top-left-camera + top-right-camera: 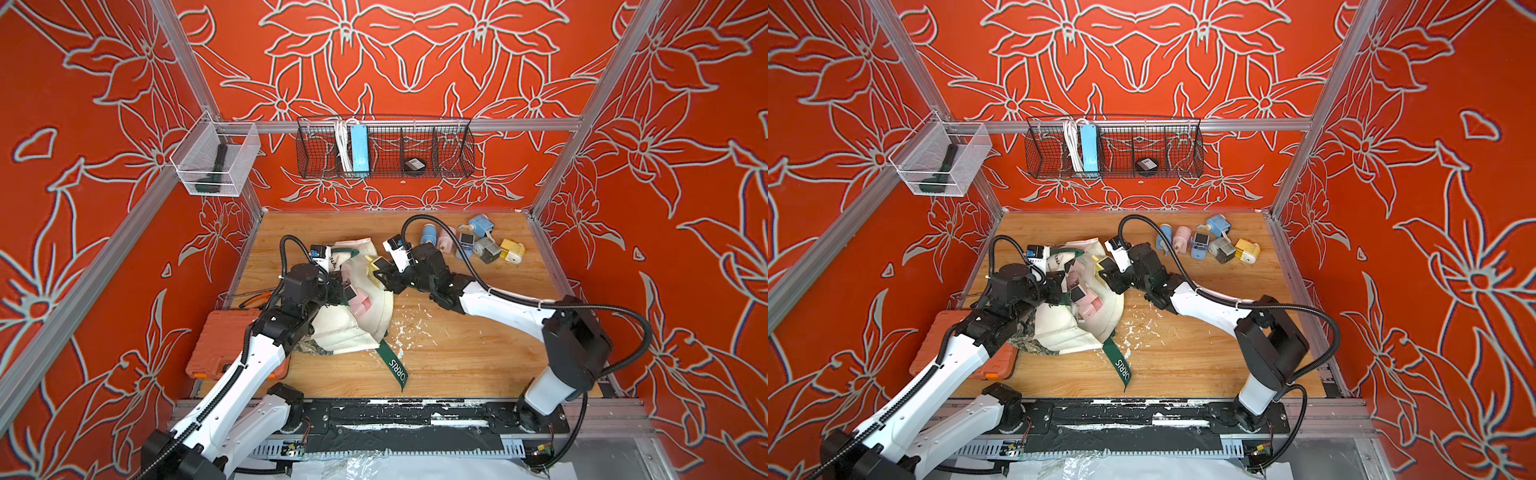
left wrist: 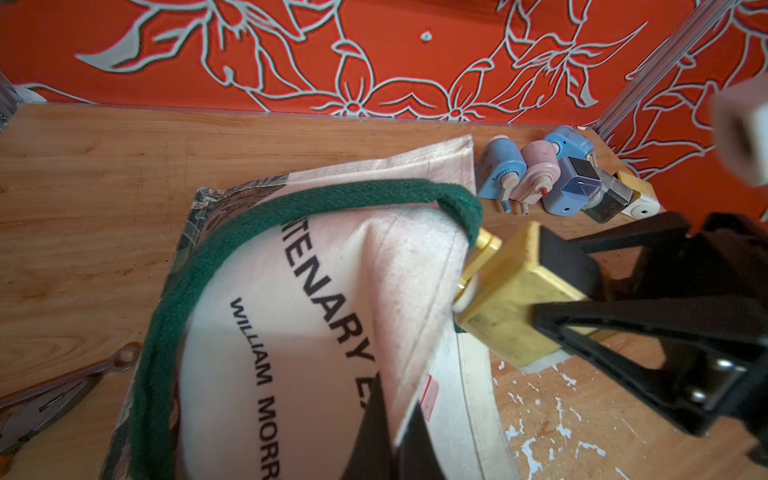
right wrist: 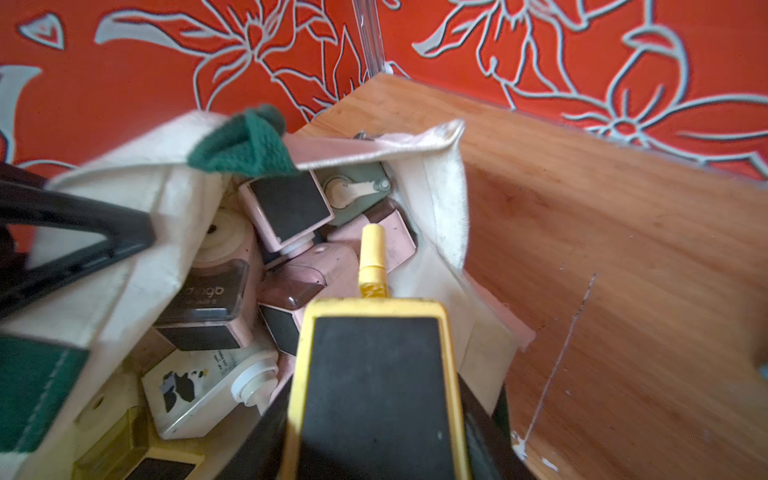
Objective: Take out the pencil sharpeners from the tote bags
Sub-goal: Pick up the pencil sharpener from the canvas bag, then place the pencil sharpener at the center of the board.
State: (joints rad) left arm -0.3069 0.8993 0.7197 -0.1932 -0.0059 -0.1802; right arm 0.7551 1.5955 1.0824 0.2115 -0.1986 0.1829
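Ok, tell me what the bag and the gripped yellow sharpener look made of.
The bag: cream woven cloth, likely canvas; matte, visible weave, creases and stitched seams. The yellow sharpener: probably hard plastic; smooth moulded faces, rounded corners, slight sheen.

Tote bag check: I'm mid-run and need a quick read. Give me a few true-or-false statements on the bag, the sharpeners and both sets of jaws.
1. The right gripper is shut on a yellow sharpener at the bag's mouth. True.
2. The tote bag is empty. False: pink sharpeners, a green sharpener and a white sharpener are inside.
3. The left gripper hangs open, clear of the bag. False: its jaws are shut on the bag's edge.
4. Six loose sharpeners lie on the table, toward the far right corner. True.
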